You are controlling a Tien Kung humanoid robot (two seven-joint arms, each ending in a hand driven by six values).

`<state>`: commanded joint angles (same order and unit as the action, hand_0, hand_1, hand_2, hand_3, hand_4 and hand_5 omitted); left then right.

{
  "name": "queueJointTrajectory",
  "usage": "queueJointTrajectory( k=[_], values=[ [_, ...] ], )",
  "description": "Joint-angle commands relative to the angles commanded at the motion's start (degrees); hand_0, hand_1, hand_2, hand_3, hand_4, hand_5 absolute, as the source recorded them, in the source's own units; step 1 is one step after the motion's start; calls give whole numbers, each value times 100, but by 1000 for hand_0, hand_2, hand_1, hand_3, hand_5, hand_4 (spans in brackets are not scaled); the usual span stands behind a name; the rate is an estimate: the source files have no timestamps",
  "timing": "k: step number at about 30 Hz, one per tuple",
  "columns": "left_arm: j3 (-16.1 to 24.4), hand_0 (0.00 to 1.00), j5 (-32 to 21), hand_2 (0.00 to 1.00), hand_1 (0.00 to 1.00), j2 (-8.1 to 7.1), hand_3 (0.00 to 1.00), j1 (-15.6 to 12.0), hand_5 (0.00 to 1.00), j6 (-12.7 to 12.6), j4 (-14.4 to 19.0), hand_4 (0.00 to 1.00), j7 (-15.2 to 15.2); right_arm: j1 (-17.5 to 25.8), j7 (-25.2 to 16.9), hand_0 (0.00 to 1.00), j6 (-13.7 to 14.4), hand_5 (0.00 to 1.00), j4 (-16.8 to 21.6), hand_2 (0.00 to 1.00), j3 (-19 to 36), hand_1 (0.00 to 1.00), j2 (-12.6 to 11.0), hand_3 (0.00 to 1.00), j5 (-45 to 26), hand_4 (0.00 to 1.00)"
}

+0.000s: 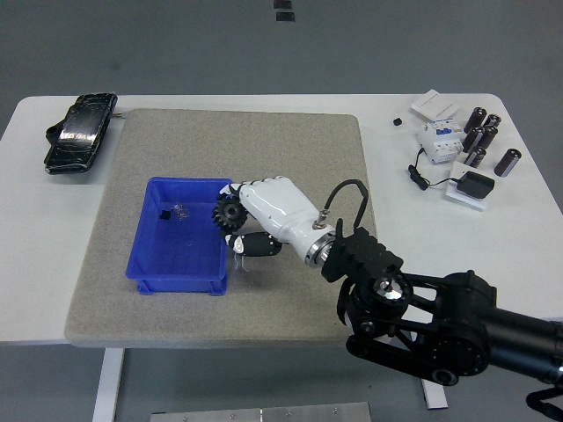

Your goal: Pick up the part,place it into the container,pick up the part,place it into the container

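Holding a black gear (230,213) in curled fingers (236,241), the right hand (264,215) hovers at the blue container's (149,230) right rim, seemingly positioned to drop it inside.

Robot hands: one, the right hand (264,215)
Black gears: one (230,213), held in that hand
Blue containers: one (149,251)
Small parts inside the container: two, it seems, one dark (164,214) and one pale (181,211); they are too small to be sure
Grey mats: one (290,149)
White tables: one (528,237)
Black pouches: one (81,132)
Dark cylinders: about six (508,162)
White boxes: two (435,105)
White breaker units: one (437,141)
Black adapters with cable: one (477,185)
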<state>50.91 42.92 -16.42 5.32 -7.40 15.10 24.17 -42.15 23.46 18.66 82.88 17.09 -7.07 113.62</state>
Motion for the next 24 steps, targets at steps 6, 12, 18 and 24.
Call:
queueJointTrajectory(
  k=[6, 12, 18, 24],
  values=[
    [15, 679, 25, 601, 639, -7, 591, -8, 302, -1, 8, 674, 21, -260, -175, 472, 376, 2, -469, 510, -435, 562, 452, 584, -85, 425],
    [28, 680, 46, 602, 638, -9, 591, -2, 304, 0, 13, 675, 34, -397, -155, 547, 347, 219, -806, 624, -766, 646, 654, 660, -147, 363],
    [21, 680, 33, 601, 638, -15, 590, 1, 305, 1, 11, 675, 29, -411, 20, 784, 94, 293, -976, 819, -941, 830, 707, 815, -141, 539],
    [32, 680, 40, 602, 638, -27, 591, -8, 305, -3, 14, 677, 39, -410, 65, 899, -20, 417, -998, 930, -1001, 929, 707, 960, -189, 764]
  ],
)
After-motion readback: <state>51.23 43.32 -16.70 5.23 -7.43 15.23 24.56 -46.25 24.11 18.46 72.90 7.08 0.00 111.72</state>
